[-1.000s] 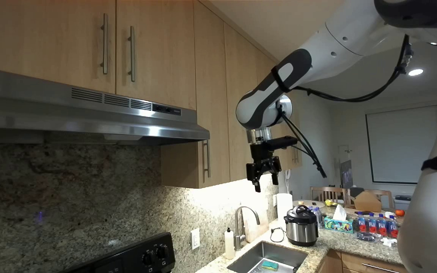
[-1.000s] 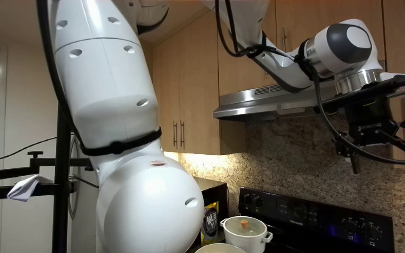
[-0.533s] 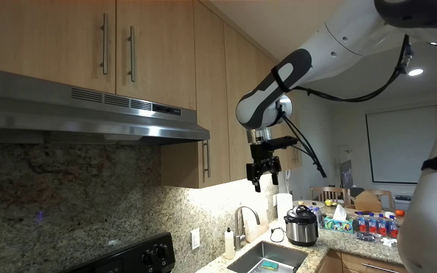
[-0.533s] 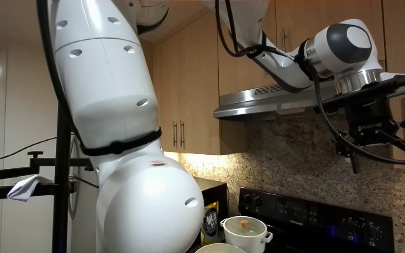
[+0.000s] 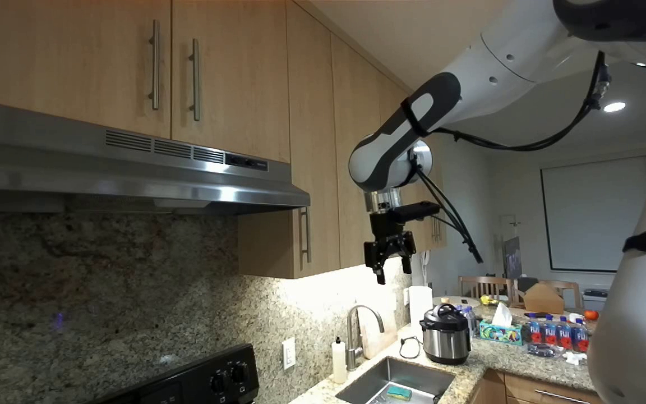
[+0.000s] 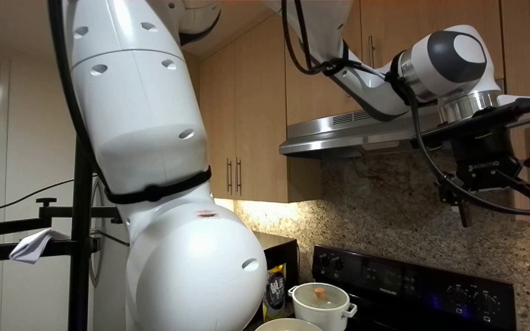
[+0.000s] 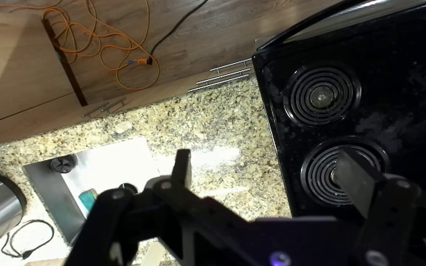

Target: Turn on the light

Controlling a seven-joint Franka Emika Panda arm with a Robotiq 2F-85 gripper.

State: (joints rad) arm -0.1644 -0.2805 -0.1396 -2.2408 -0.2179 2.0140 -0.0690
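Note:
The steel range hood hangs under the cabinets; it also shows in an exterior view. Its small black control panel sits at the right end of its front face. The hood's lamp cover underneath looks unlit. A white wall plate is on the backsplash right of the stove; I cannot tell if it is a switch. My gripper points down, open and empty, right of the hood and apart from it. It is also open in an exterior view and the wrist view.
The stove and granite counter lie below, with the sink beside. A faucet, soap bottle and pressure cooker stand there. A white pot is by the stove. Upper cabinets flank the arm.

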